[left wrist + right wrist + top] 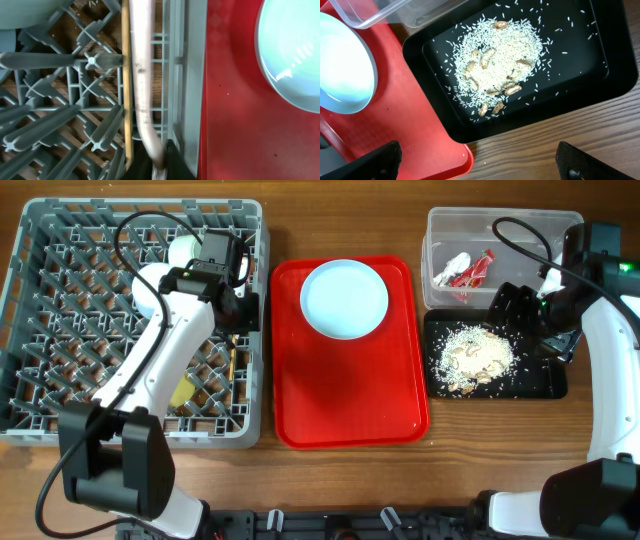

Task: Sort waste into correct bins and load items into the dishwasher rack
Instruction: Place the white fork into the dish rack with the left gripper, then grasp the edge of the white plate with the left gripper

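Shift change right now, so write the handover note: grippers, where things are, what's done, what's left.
Left gripper: looks shut on the fork, which lies in the rack beside a chopstick.
Right gripper: open, empty, near the black tray.
Done: wrapper and scrap in the tub; rice in the black tray; yellow cup in the rack.
Left: release the fork; rack the plate, now on the red tray.

Rack (pixel 70 210) grey matt plastic; red tray (pixel 350 390) glossy; blk tray (pixel 540 380) smooth; tbl (pixel 340 220) wood.
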Robot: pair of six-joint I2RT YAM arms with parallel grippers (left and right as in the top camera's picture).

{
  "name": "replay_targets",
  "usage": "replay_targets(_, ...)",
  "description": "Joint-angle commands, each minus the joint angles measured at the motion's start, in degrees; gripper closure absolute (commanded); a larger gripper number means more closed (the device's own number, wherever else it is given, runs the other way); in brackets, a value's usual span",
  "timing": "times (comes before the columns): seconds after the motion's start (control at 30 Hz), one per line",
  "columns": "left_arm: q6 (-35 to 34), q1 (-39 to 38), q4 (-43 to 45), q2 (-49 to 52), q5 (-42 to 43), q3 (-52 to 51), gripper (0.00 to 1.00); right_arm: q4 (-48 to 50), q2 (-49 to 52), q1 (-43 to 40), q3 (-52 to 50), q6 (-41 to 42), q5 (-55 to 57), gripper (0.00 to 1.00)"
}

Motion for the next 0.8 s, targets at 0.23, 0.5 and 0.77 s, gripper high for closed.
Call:
replay_targets(0.23, 0.94, 0.48, 0.5, 0.46, 0.7, 0.15, 0.51, -0.07, -1.22, -0.02, 0.09, -0.94, 0.61, 0.0)
replay_targets(0.5, 4.2, -11.26, 12.72, -5.68, 6.05, 3.8, 0.52, 0.04, -1.22, -0.02, 0.09, -0.76, 0.59, 0.0)
replay_targets(0.77, 17.16, -26.14, 19.61, 11.91, 5.66, 3.8, 0.43, 0.09, -1.22, -0.02, 0.09, -0.76, 0.59, 0.0)
